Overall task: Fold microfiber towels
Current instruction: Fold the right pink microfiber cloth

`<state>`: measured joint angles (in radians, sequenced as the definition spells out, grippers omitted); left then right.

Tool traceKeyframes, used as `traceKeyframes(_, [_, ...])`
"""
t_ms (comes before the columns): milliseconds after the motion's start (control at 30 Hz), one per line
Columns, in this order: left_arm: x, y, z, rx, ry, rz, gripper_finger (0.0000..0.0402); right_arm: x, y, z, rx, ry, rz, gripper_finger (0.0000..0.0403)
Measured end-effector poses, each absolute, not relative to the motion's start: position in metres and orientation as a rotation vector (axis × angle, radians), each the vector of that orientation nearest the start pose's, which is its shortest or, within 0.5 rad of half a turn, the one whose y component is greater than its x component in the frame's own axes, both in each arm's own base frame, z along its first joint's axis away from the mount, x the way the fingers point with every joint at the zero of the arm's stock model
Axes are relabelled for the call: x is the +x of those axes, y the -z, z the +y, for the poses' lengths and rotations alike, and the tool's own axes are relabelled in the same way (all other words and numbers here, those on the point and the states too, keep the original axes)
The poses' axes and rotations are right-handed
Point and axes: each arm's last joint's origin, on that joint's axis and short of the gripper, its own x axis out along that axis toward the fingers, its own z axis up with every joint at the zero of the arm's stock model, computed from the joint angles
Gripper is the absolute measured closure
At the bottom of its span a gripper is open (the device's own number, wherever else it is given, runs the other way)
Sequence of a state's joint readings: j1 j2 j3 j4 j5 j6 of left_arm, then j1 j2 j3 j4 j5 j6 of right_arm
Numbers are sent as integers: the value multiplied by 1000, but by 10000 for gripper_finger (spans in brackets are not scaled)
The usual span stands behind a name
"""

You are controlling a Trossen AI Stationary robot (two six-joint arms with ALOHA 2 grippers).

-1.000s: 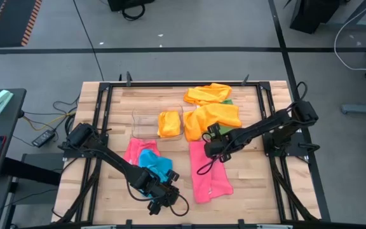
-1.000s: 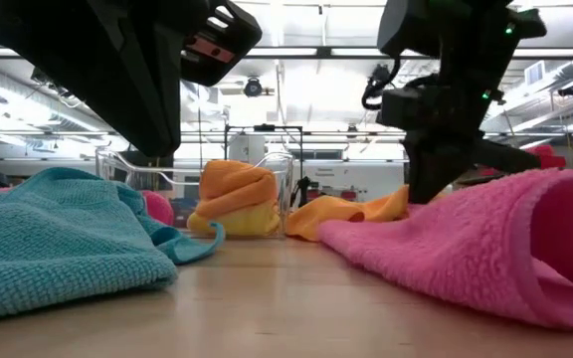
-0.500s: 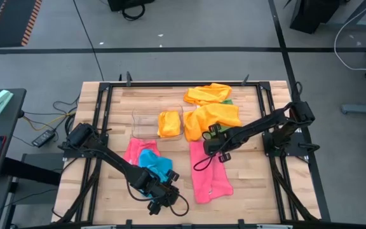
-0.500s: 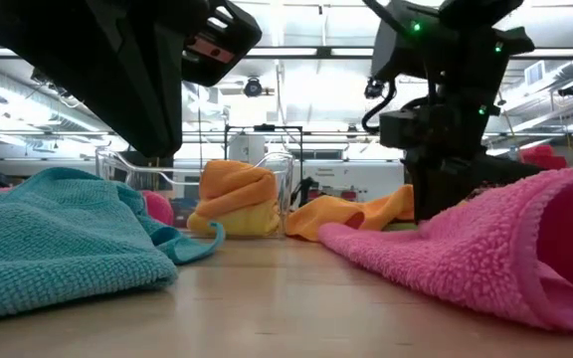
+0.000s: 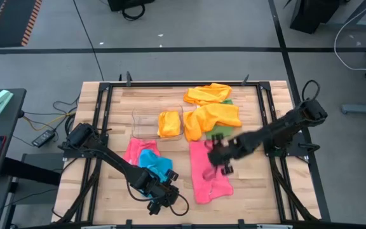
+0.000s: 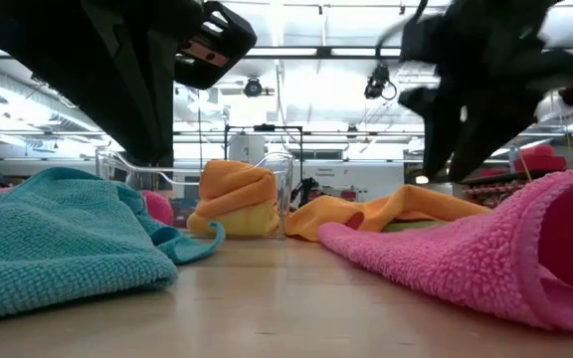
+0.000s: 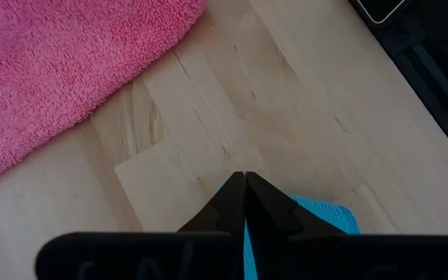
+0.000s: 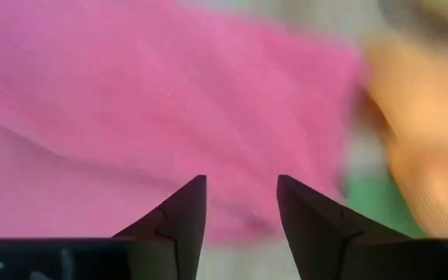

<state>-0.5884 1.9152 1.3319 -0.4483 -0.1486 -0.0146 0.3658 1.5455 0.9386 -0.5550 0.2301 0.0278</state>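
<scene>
A blue towel (image 5: 155, 166) lies bunched at the near left, partly over a pink towel (image 5: 132, 152). My left gripper (image 5: 169, 189) is shut on nothing just above its near right side. A second pink towel (image 5: 210, 173) lies folded on the table near the middle. My right gripper (image 5: 224, 159) hovers open just above this towel's far part, blurred, with its fingers (image 8: 185, 210) apart over the pink pile. Orange towels (image 5: 211, 116) lie at the far right on top of a green one (image 5: 221, 131). My left gripper is above the blue towel with nothing between its two shut fingers. A thin strip of blue (image 7: 245, 233) shows past them, and more of the cloth (image 7: 313, 214) lies below them. The fingers slant down toward the table. The towel lies slack on the wood (image 6: 58, 234).
A clear plastic bin (image 5: 146, 124) stands at the far middle with a folded orange towel (image 5: 170, 124) inside it. Another orange towel (image 5: 208, 94) lies by the far edge. Bare wood (image 7: 286, 101) shows in front of my left gripper, up to the table's near edge.
My right gripper has opened, risen off the folded pink towel and swung toward the table's near right. The pink towel stays lying folded.
</scene>
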Motion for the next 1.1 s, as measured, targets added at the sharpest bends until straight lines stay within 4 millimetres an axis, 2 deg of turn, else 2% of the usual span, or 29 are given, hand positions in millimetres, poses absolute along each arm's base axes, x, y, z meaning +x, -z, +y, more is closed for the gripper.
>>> traceKeyframes(233, [333,-185,-216,359,391,969,381,273,-179,180,-356,-343,805,238])
traceKeyframes(333, [333,-185,-216,359,391,969,387,267,-174,206,-366,-424,729,234])
traceKeyframes(467, [333,-185,-216,357,392,965,388,257,-149,227,-412,-478,785,235])
traceKeyframes(600, [335,-186,-217,349,392,944,379,258,-130,231,-426,-470,821,242])
traceKeyframes(733, [335,-186,-217,347,392,941,375,263,-125,231,-424,-466,803,252])
traceKeyframes(967, [335,-186,-217,349,393,943,383,280,-118,216,-389,-402,809,259])
traceKeyframes(1100, [334,-186,-217,350,392,946,387,285,-108,210,-367,-402,844,253])
